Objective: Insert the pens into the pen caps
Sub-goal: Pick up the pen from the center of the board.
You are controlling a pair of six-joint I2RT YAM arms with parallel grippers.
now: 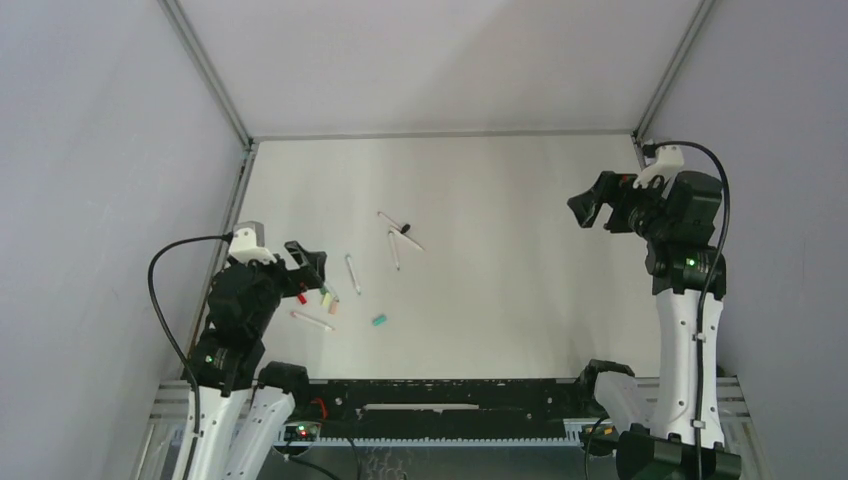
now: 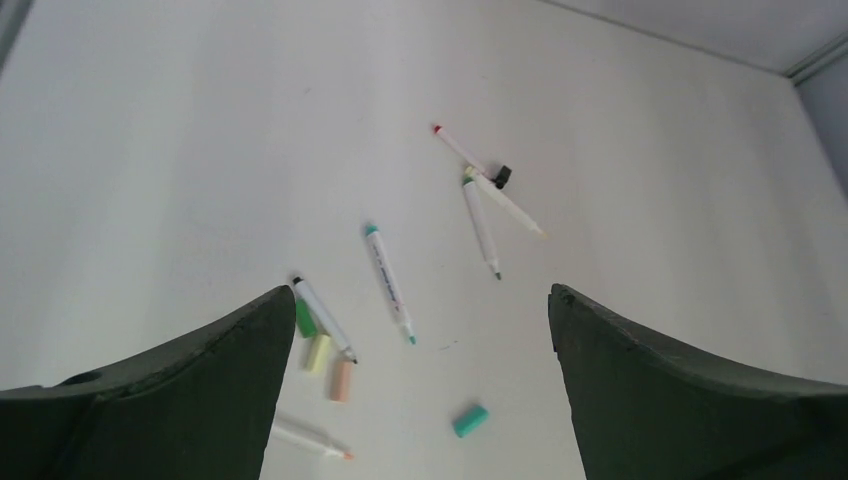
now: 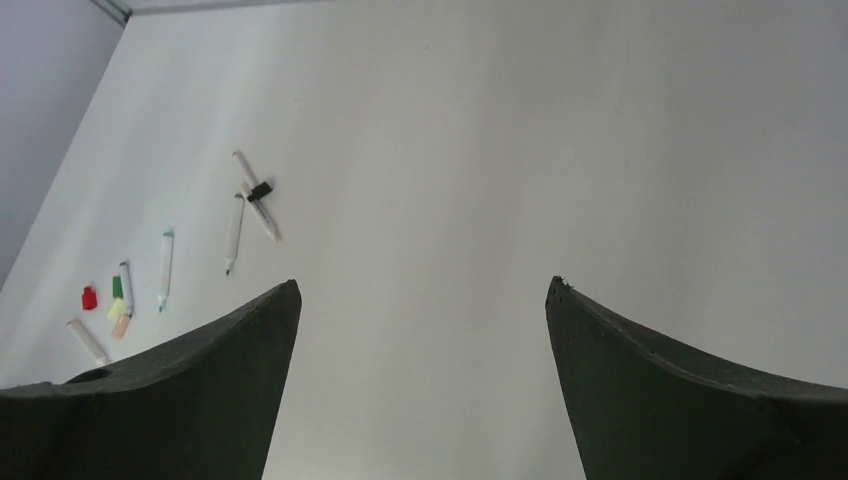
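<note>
Pens (image 1: 352, 273), thin white plastic barrels with small coloured tips, lie scattered over the left half of the smooth, matt, pale worktop (image 1: 520, 220) in the view from above. The pen caps (image 1: 379, 321), short stubby cylinders, lie loose among them. My left pincer (image 1: 308, 266) hovers at the left side of the group, spread wide and pinching nothing. My right pincer (image 1: 588, 210) is well apart, near the far right corner, and is equally spread and empty.

My left wrist view shows more. A teal-tipped pen (image 2: 390, 285) carries a line of print along its barrel, too small to read. A green cap (image 2: 305, 318), a yellow-green cap (image 2: 318, 352) and a peach cap (image 2: 341, 380) cluster just beside a black-tipped pen (image 2: 323, 320). A teal cap (image 2: 470, 420) lies alone, nearer to me. A black cap (image 2: 502, 177) sits against the farthest barrels; I cannot tell whether it touches them.

My right wrist view, from far off, shows a red cap (image 3: 89, 297), which my own finger hides in the left wrist view.
</note>
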